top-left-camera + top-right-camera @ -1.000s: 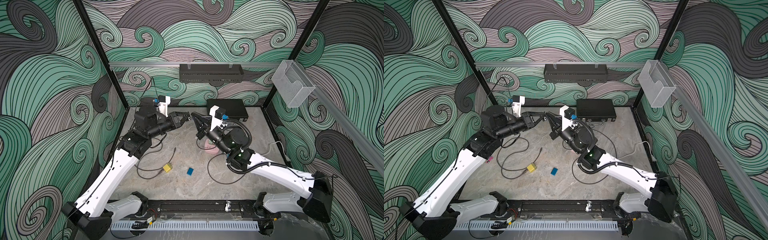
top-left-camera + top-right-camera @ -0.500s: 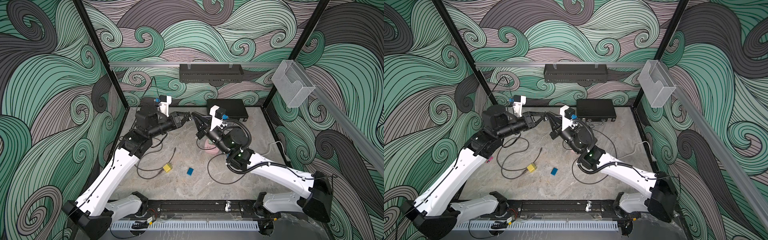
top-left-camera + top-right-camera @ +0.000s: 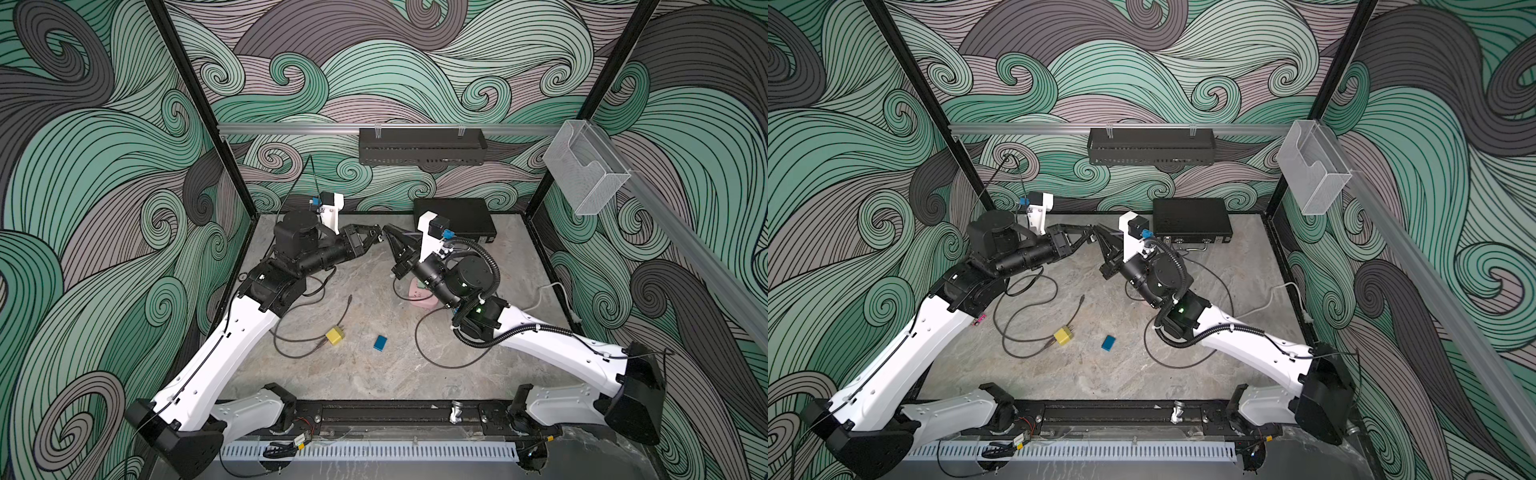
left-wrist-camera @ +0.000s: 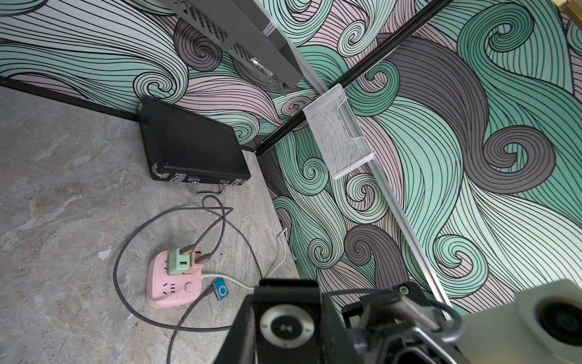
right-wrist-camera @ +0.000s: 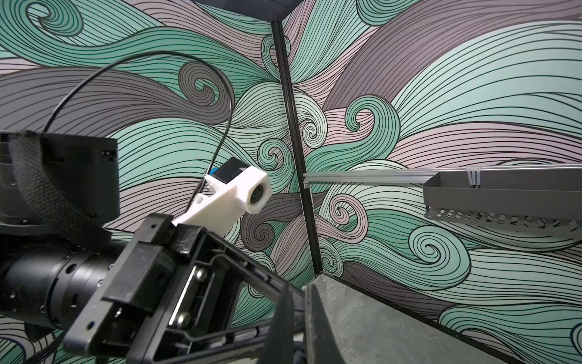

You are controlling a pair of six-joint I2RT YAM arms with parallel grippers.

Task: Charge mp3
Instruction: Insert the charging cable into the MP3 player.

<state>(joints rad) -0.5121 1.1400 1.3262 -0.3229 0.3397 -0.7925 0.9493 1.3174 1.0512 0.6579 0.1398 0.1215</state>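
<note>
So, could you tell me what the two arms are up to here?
The left gripper holds a dark mp3 player, click wheel showing, up above the table. The right gripper, shut, meets it nearly tip to tip. A grey cable loops close by, but I cannot tell whether the right gripper pinches its plug. Below, a pink power strip carries two adapters with cables, and a small blue mp3 player lies beside it, cable attached.

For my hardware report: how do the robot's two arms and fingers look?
The left arm and right arm have white links, black joints and black bases. The fingers are black. Each wrist carries a white camera mount. A black corrugated hose loops on the right arm, near a green light.
</note>
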